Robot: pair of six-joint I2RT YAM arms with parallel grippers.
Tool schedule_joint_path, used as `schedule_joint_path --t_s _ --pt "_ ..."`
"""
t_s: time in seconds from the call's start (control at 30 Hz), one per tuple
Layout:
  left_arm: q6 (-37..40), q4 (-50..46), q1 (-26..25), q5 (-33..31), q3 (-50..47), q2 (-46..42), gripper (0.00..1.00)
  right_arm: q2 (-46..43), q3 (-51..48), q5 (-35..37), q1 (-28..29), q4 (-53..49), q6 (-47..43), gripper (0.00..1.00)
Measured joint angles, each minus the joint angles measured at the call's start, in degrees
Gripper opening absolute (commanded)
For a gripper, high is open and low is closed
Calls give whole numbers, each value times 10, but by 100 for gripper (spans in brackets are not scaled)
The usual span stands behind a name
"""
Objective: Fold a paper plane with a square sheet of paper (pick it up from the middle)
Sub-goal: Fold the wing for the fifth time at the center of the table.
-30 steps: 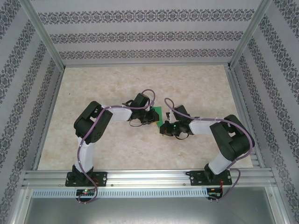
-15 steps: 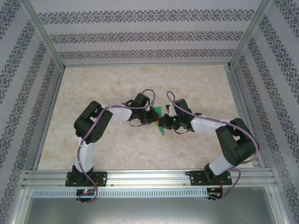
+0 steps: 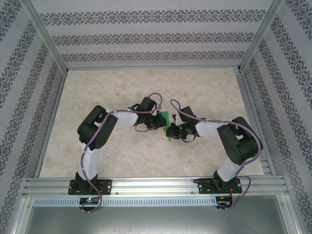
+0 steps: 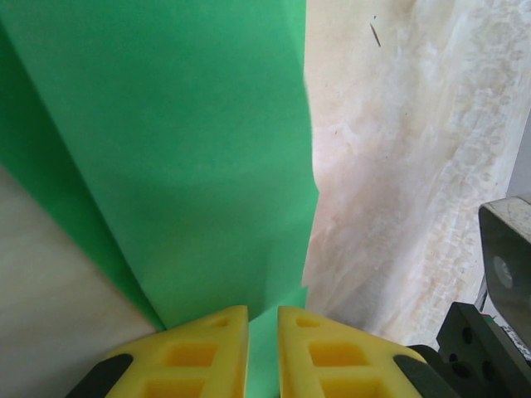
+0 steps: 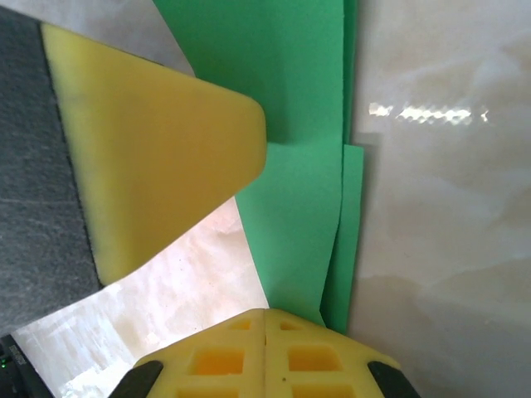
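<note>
**Folded green paper sheet [image 3: 165, 117] between two tools at mid-bench**

One sheet is counted, partly folded with layered edges, and two tools. It lies just above the bench [image 3: 122, 87], directly between the tools, with the left tool [image 3: 160, 123] on its left and the right tool [image 3: 171, 130] on its right. Its long axis runs far-to-near, across the line joining them. From the left wrist, the left tool [image 4: 263, 340] is seen slightly open over the sheet [image 4: 191, 149], green showing in the narrow gap. The right tool [image 5: 265, 348] is pressed together at the sheet's [image 5: 290, 166] near tip. Whether paper is caught there cannot be told. The next crease is judged to depend on this crosswise lie, and both tools are equally near.
</note>
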Motion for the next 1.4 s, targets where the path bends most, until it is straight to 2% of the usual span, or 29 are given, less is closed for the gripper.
schedule_joint_path --t_s 0.2,0.43,0.63,0.87,1.13,1.4 --pt "21 10 -3 0 -1 -5 23 0 -2 -2 -10 3 -2 3" --pt "18 94 -3 7 -68 -33 16 4 -4 -15 -16 6 -2 0" --pt "22 99 -18 8 -77 -33 11 9 -4 -30 -22 10 -1 0" --pt "22 101 -20 3 -77 -34 11 12 -4 -37 -22 11 0 0" --pt "32 62 -21 -21 -63 -32 11 12 -10 -42 -26 18 0 0" --pt "58 -6 -11 -14 -9 -7 11 5 -29 -42 -26 44 -6 0"
